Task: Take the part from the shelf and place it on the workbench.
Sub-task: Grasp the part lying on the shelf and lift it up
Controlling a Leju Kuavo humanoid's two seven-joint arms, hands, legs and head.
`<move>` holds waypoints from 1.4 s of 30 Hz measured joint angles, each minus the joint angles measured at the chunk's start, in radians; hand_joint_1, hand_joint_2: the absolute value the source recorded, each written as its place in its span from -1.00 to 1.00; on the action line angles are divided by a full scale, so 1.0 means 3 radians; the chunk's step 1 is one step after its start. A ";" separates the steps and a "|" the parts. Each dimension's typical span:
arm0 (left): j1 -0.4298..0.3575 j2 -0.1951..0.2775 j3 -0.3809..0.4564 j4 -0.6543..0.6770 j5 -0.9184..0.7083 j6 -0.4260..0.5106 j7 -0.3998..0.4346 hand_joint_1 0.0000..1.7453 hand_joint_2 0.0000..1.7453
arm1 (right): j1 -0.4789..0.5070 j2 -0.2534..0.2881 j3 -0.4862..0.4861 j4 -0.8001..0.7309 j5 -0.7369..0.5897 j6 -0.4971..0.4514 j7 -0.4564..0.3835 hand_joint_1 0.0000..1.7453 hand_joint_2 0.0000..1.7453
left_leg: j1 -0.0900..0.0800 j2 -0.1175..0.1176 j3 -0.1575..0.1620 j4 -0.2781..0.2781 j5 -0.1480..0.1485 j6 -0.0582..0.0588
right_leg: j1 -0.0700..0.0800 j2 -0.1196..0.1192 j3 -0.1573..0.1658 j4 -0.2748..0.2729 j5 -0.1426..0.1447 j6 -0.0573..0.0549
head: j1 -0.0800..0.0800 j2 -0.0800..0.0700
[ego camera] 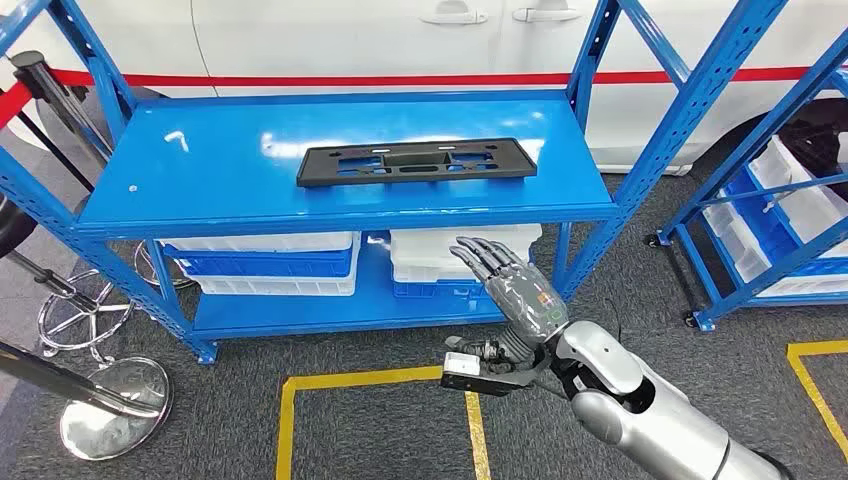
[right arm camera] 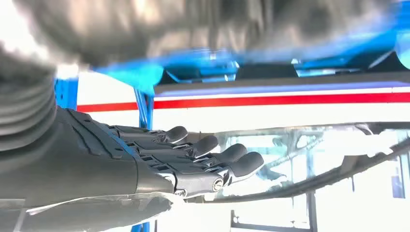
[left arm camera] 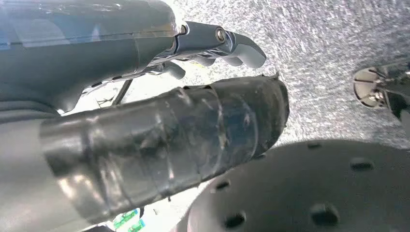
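Black plastic part (ego camera: 417, 162) lying flat on the blue shelf (ego camera: 200, 180) top, upper middle of the head view, long axis running left-right across the frame. Right robot hand (ego camera: 505, 285) raised below and slightly right of it, fingers (right arm camera: 212, 157) stretched out, holding nothing, just under the shelf's front edge. Clearly the nearer hand. Left robot hand (left arm camera: 145, 72) hanging over grey carpet, apparently empty, fingers loosely out. Plenty of bare shelf around the part; blue uprights flanking both ends, probably worth minding on lift-out.

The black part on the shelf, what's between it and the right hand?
In the head view, only bare blue shelf top and its front edge separate the black part from the right hand.
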 joint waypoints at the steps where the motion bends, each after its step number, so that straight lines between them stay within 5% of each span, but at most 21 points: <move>1: 0.0001 -0.0003 -0.0002 0.0000 0.0000 0.0000 0.0000 -1.00 -1.00 | 0.0009 0.0000 -0.0011 -0.0006 -0.0006 0.0000 0.0011 -1.00 1.00 | -0.0003 -0.0001 0.0021 -0.0001 -0.0013 -0.0002 | 0.0006 0.0000 0.0063 -0.0156 0.0097 -0.0015 | 0.0000 0.0000; 4: 0.0001 -0.0023 -0.0013 0.0007 0.0002 -0.0001 0.0000 -1.00 -1.00 | 0.0054 0.0003 -0.0052 -0.0030 -0.0012 -0.0004 0.0057 -1.00 1.00 | -0.0013 -0.0004 0.0062 -0.0001 -0.0058 -0.0029 | 0.0044 -0.0006 0.0245 -0.0609 0.0283 -0.0072 | 0.0000 0.0001; 6: -0.0009 -0.0034 -0.0024 0.0019 0.0004 -0.0003 0.0000 -1.00 -1.00 | 0.0095 0.0006 -0.0075 -0.0052 0.0012 -0.0013 0.0088 -1.00 1.00 | -0.0014 -0.0004 0.0065 -0.0011 -0.0074 -0.0064 | 0.0066 -0.0007 0.0270 -0.0685 0.0261 -0.0089 | 0.0001 0.0001; 9: -0.0022 -0.0041 -0.0045 0.0040 0.0006 -0.0009 -0.0004 -1.00 -1.00 | 0.0142 0.0018 -0.0101 -0.0089 0.0048 -0.0027 0.0110 -1.00 1.00 | -0.0014 0.0008 0.0055 0.0064 -0.0143 -0.0120 | 0.0031 -0.0001 0.0330 -0.0749 0.0256 -0.0122 | 0.0001 0.0001; 12: -0.0021 -0.0048 -0.0061 0.0063 0.0005 -0.0025 -0.0020 -1.00 -1.00 | 0.0165 0.0040 -0.0107 -0.0098 0.0075 -0.0033 0.0114 -1.00 1.00 | 0.0003 0.0011 -0.0252 0.0639 -0.0377 -0.0159 | 0.0021 -0.0009 0.0393 -0.0775 0.0224 -0.0156 | -0.0001 0.0000; 14: -0.0019 -0.0051 -0.0069 0.0075 0.0003 -0.0037 -0.0042 -1.00 -1.00 | 0.0186 0.0057 -0.0107 -0.0097 0.0095 -0.0034 0.0116 -1.00 1.00 | 0.0016 0.0013 -0.0460 0.0919 -0.0402 -0.0180 | 0.0022 -0.0010 0.0426 -0.0772 0.0190 -0.0156 | -0.0001 0.0000; 16: -0.0017 -0.0052 -0.0072 0.0087 0.0001 -0.0042 -0.0054 -1.00 -1.00 | 0.0195 0.0076 -0.0107 -0.0096 0.0101 -0.0034 0.0117 -1.00 1.00 | 0.0023 0.0015 -0.0422 0.0698 -0.0163 -0.0185 | 0.0018 -0.0005 0.0478 -0.0765 0.0148 -0.0144 | -0.0001 0.0000; 19: -0.0015 -0.0055 -0.0074 0.0114 -0.0001 -0.0047 -0.0076 -1.00 -1.00 | 0.0195 0.0089 -0.0107 -0.0096 0.0106 -0.0034 0.0119 -1.00 1.00 | 0.0017 0.0020 -0.0176 0.0093 0.0134 -0.0153 | 0.0026 -0.0002 0.0536 -0.0746 0.0077 -0.0099 | -0.0001 0.0000; 24: -0.0037 -0.0084 -0.0083 0.0161 -0.0002 -0.0074 -0.0123 -1.00 -1.00 | 0.0179 0.0125 -0.0108 -0.0096 0.0133 -0.0035 0.0120 -1.00 1.00 | 0.0019 0.0011 -0.0110 -0.0018 0.0101 -0.0060 | 0.0029 -0.0005 0.0528 -0.0682 -0.0003 -0.0013 | 0.0001 0.0000; 26: -0.0039 -0.0093 -0.0090 0.0180 -0.0004 -0.0083 -0.0133 -1.00 -1.00 | 0.0163 0.0143 -0.0109 -0.0091 0.0147 -0.0034 0.0121 -1.00 1.00 | 0.0027 0.0014 -0.0079 -0.0038 0.0090 -0.0025 | 0.0016 -0.0005 0.0369 -0.0365 -0.0148 0.0015 | 0.0002 0.0000; 28: -0.0041 -0.0097 -0.0096 0.0193 -0.0006 -0.0087 -0.0141 -1.00 -1.00 | 0.0157 0.0170 -0.0108 -0.0078 0.0155 -0.0031 0.0123 -1.00 1.00 | 0.0024 0.0015 -0.0055 -0.0037 0.0063 -0.0007 | 0.0012 -0.0005 0.0097 0.0074 -0.0285 0.0031 | 0.0002 0.0001; 30: -0.0041 -0.0104 -0.0100 0.0198 -0.0006 -0.0091 -0.0144 -1.00 -1.00 | 0.0159 0.0198 -0.0108 -0.0061 0.0156 -0.0030 0.0126 -1.00 1.00 | 0.0022 0.0009 -0.0013 -0.0033 0.0027 -0.0006 | 0.0010 -0.0006 -0.0043 0.0200 -0.0205 0.0033 | 0.0001 0.0000; 32: -0.0040 -0.0111 -0.0106 0.0202 -0.0006 -0.0093 -0.0145 -1.00 -1.00 | 0.0154 0.0216 -0.0108 -0.0051 0.0156 -0.0030 0.0129 -1.00 1.00 | 0.0022 0.0002 0.0052 -0.0029 -0.0020 -0.0017 | 0.0009 -0.0007 0.0056 -0.0145 0.0092 0.0017 | 0.0002 0.0000; 34: -0.0042 -0.0119 -0.0115 0.0209 -0.0007 -0.0094 -0.0147 -1.00 -1.00 | 0.0139 0.0230 -0.0108 -0.0043 0.0161 -0.0029 0.0133 -1.00 1.00 | 0.0010 -0.0005 0.0098 -0.0022 -0.0068 -0.0047 | 0.0025 -0.0006 0.0208 -0.0535 0.0274 -0.0014 | 0.0002 0.0000; 39: -0.0066 -0.0126 -0.0133 0.0218 -0.0007 -0.0099 -0.0169 -1.00 -1.00 | 0.0082 0.0310 -0.0107 -0.0021 0.0210 -0.0026 0.0144 -1.00 1.00 | 0.0002 0.0007 0.0107 0.0005 -0.0148 -0.0135 | 0.0025 0.0010 0.0303 -0.0704 0.0238 -0.0098 | 0.0000 0.0000; 42: -0.0068 -0.0126 -0.0137 0.0223 0.0007 -0.0101 -0.0174 -1.00 -1.00 | 0.0048 0.0355 -0.0107 -0.0004 0.0216 -0.0025 0.0149 -1.00 1.00 | 0.0007 0.0012 -0.0152 0.0523 -0.0371 -0.0167 | 0.0018 0.0002 0.0360 -0.0729 0.0207 -0.0150 | 0.0000 0.0000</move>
